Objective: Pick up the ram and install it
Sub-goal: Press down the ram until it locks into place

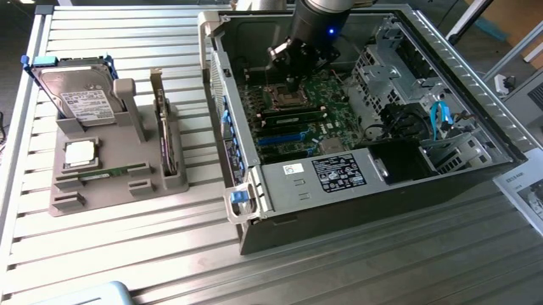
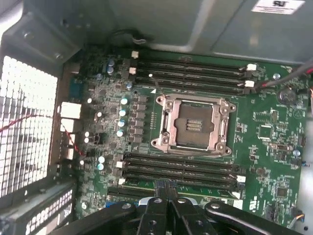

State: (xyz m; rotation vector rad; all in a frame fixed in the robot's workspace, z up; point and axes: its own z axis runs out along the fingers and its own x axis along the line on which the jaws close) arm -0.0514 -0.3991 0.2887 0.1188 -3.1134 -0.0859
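My gripper hangs inside the open computer case, just above the motherboard near the CPU socket. Its fingers are shut together, and I see nothing held between them. Right past the gripper a thin green stick sits edge-up in one of the black memory slots; whether the tips touch it I cannot tell. On the table, a ram lies flat in the front groove of the grey holder, far from the gripper.
The holder also carries a silver hard drive, a square chip and an upright card. Case walls, a drive cage and blue cables ring the motherboard. A second bank of memory slots lies beyond the socket.
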